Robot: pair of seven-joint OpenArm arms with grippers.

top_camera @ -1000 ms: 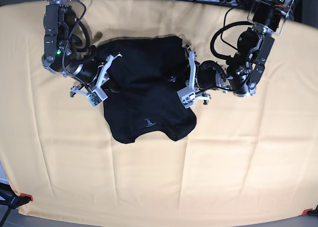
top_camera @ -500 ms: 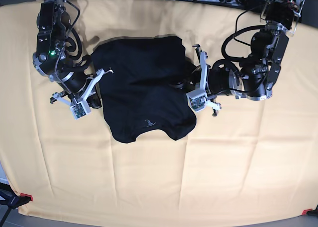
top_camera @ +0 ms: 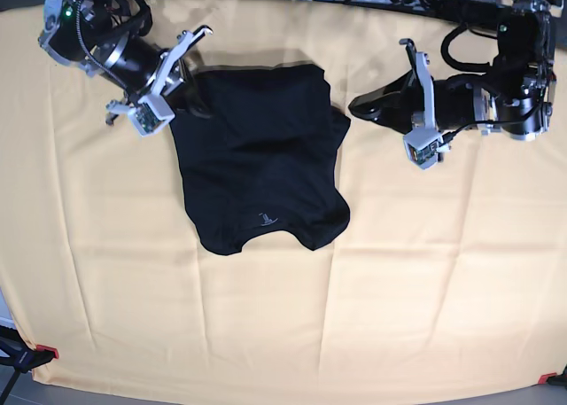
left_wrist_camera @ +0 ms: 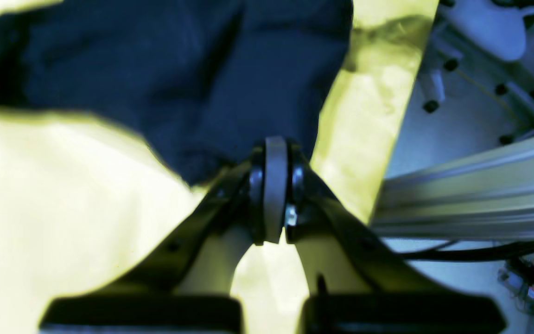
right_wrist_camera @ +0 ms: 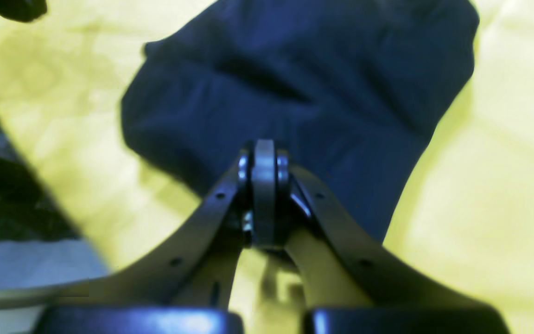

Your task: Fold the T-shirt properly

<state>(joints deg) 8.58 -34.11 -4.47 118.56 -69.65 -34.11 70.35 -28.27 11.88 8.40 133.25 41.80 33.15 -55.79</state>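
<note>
T-shirt first: you have it lying on the pale yellow tablecloth, toward the far middle of the table, black and folded into a rough upright block with a lumpy, rounded near edge. Its tiny pale logo mark faces up close to that near edge.

Your right gripper sits at the shirt's far corner on the base view's left; its wrist view shows the jaws pressed together with no cloth between them, dark fabric spread beyond the tips. Your left gripper is beside the shirt's opposite edge, over bare cloth, its jaws likewise pressed together and holding nothing; from its wrist view the shirt lies just past the tips.

You have no container anywhere in view; nothing but the shirt rests on the cloth.
</note>
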